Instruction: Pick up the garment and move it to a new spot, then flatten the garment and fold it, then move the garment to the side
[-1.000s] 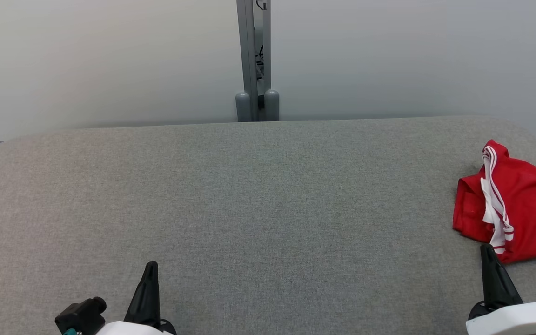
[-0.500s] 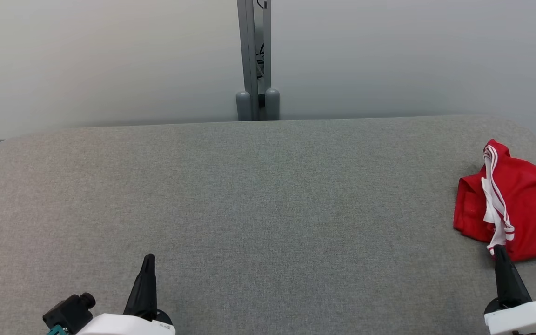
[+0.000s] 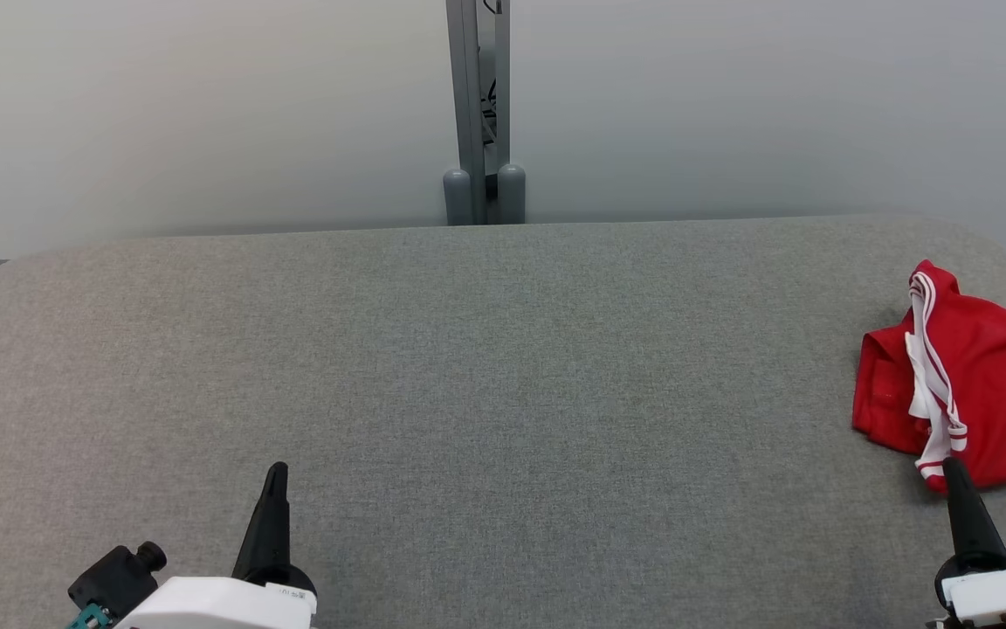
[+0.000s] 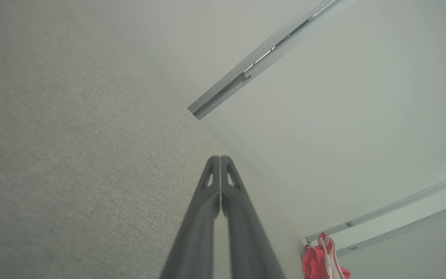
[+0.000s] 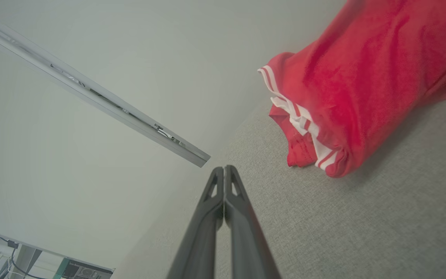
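Note:
The garment (image 3: 983, 393) is a red piece with white stripes, bunched in a heap at the right edge of the grey table (image 3: 485, 367). It also appears in the right wrist view as the garment (image 5: 366, 85) and small in the left wrist view as the garment (image 4: 323, 259). My right gripper (image 3: 954, 467) is shut and empty, its tip just in front of the heap's near edge. In its own wrist view the right gripper (image 5: 224, 169) has its fingers pressed together. My left gripper (image 3: 276, 472) is shut and empty at the lower left, far from the cloth; the left gripper (image 4: 220, 159) shows closed fingers.
A pale partition wall stands behind the table, with a grey metal post (image 3: 478, 114) at its middle. The table's far corners are rounded. The grey fabric top stretches wide between the two grippers.
Both arms have moved only slightly in the head view; the right gripper has slid right. The garment lies as before.

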You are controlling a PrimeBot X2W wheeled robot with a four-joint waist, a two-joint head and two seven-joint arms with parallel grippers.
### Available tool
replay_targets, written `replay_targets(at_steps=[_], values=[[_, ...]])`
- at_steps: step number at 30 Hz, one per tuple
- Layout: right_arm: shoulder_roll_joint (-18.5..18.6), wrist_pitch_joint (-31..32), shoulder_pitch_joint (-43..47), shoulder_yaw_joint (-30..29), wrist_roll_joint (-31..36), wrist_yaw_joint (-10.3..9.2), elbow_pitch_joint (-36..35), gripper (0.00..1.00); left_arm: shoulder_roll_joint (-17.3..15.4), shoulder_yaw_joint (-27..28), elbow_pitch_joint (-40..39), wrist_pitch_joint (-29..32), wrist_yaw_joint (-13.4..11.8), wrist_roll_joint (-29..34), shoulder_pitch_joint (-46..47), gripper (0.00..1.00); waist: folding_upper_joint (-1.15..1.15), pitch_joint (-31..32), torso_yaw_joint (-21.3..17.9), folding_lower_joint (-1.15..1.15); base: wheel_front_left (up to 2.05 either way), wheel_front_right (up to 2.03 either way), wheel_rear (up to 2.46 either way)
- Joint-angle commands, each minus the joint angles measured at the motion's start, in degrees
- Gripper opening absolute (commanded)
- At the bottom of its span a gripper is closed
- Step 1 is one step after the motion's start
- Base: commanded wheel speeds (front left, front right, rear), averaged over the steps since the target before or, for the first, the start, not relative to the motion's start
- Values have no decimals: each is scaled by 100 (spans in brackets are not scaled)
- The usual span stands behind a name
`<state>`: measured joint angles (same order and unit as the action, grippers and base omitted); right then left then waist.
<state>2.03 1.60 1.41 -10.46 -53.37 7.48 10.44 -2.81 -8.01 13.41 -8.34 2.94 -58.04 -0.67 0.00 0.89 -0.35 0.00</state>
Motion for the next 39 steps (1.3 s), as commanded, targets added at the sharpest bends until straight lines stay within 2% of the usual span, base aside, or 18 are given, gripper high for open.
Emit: replay_targets(at_steps=[1, 39], values=[[56, 48, -136, -36, -151, 2, -65, 0, -34, 36, -81, 11, 35, -148, 169, 0, 0, -1, 0, 0, 0, 0, 0], [91, 872, -154, -511, -2422, 2, -165, 0, -50, 103, -165, 334, 298, -2193, 386, 0, 0, -48, 18, 0, 0, 0, 0]])
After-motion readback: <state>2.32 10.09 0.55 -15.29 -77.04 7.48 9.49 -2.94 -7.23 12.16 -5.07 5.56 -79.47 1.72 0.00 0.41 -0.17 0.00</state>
